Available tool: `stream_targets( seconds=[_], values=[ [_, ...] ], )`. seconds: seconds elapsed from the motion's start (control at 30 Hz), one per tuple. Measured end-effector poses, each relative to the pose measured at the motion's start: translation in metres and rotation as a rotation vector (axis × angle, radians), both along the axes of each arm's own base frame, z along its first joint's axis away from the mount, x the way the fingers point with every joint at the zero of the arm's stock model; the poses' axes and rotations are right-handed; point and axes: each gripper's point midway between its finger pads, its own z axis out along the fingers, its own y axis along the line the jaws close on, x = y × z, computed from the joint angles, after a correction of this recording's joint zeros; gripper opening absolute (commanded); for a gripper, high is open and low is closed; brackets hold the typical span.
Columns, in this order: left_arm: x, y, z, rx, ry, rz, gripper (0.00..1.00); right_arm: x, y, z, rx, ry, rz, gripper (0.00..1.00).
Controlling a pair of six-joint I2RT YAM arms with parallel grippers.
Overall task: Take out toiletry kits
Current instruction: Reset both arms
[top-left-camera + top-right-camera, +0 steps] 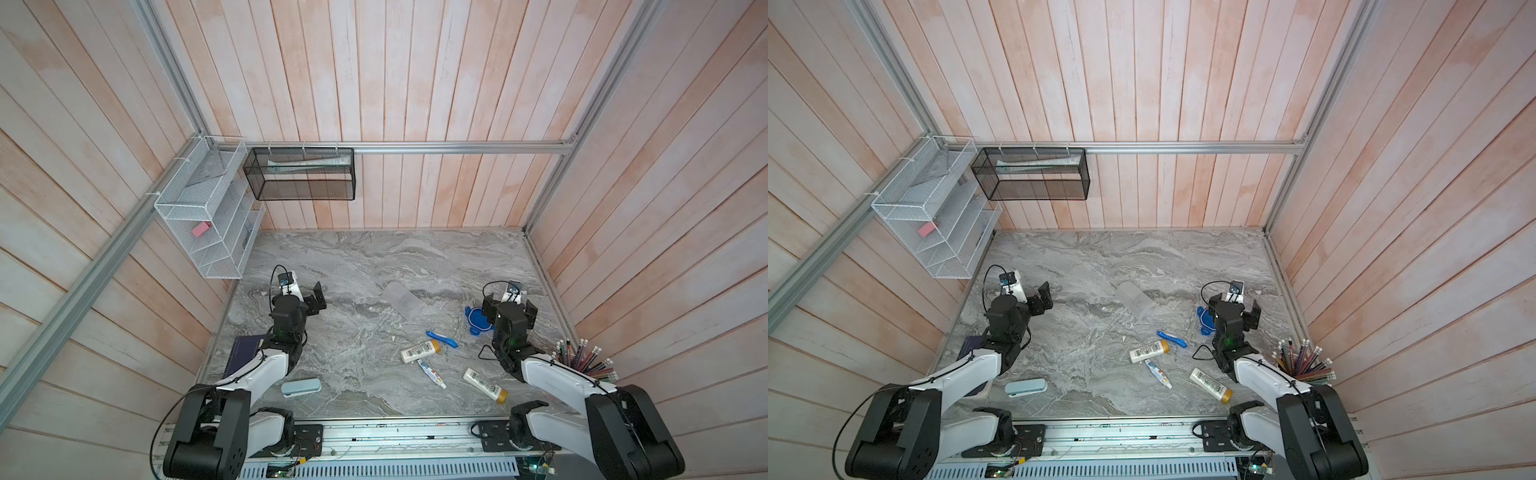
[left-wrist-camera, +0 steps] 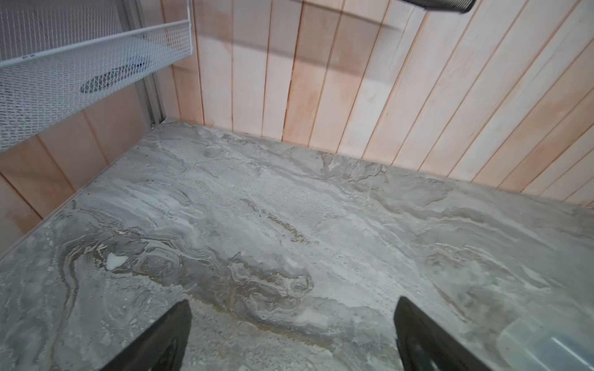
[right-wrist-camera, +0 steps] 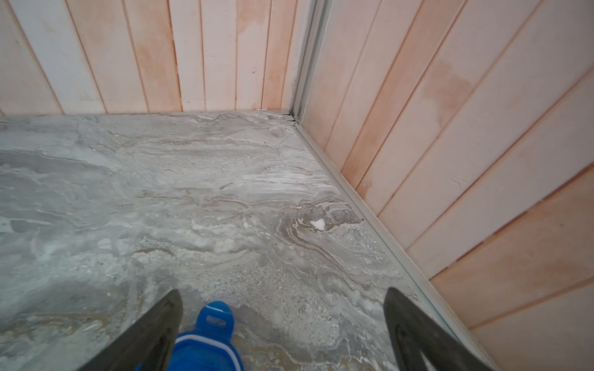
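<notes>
The toiletry kits lie loose on the marble table in both top views. They are a white bottle with an amber cap, a second such bottle, a small toothpaste tube and a blue toothbrush-like stick. Behind them a clear jar lies on its side, with its blue lid off to its right. My right gripper hovers open just right of the lid, holding nothing. At the left, my left gripper is open over bare marble, and the jar's edge shows beside it.
A pale blue case lies near the front left, beside a dark notebook. A cup of pencils stands by the right wall. On the walls hang a white mesh shelf and a black mesh basket.
</notes>
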Motion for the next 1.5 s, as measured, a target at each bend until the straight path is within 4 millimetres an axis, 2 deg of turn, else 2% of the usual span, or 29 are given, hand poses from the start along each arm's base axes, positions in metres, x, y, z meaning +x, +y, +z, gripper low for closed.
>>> stream_targets(
  seconds=[0.13,0.3,0.5,0.67,0.8,0.9,1.13,1.27,1.5],
  values=[
    [0.008,0.014,-0.003,0.049,-0.012,0.0,1.0,-0.011,-0.031,-0.022,0.007,0.003,-0.071,0.98],
    [0.013,0.029,0.009,0.052,-0.069,-0.001,1.0,0.003,-0.041,-0.008,0.039,-0.103,-0.054,0.98],
    [0.008,0.025,0.008,0.058,-0.078,-0.035,1.0,0.019,-0.03,-0.003,0.082,-0.193,0.042,0.98],
    [-0.016,0.03,-0.024,0.082,-0.049,-0.027,1.0,0.013,-0.022,-0.022,0.092,-0.175,0.092,0.98],
    [-0.012,0.043,-0.031,0.065,-0.092,-0.006,1.0,0.018,-0.022,-0.008,0.107,-0.235,0.12,0.98],
    [-0.009,0.041,-0.052,0.05,-0.056,-0.048,1.0,0.02,-0.018,-0.003,0.115,-0.255,0.155,0.98],
    [0.003,0.024,-0.032,0.07,-0.126,-0.132,1.0,0.039,-0.005,0.005,0.126,-0.253,0.247,0.98],
    [0.004,0.012,-0.029,0.092,-0.136,-0.155,1.0,0.041,-0.004,0.002,0.131,-0.238,0.259,0.98],
    [0.006,0.02,-0.027,0.098,-0.141,-0.132,1.0,0.041,-0.002,-0.001,0.136,-0.224,0.274,0.98]
  ],
)
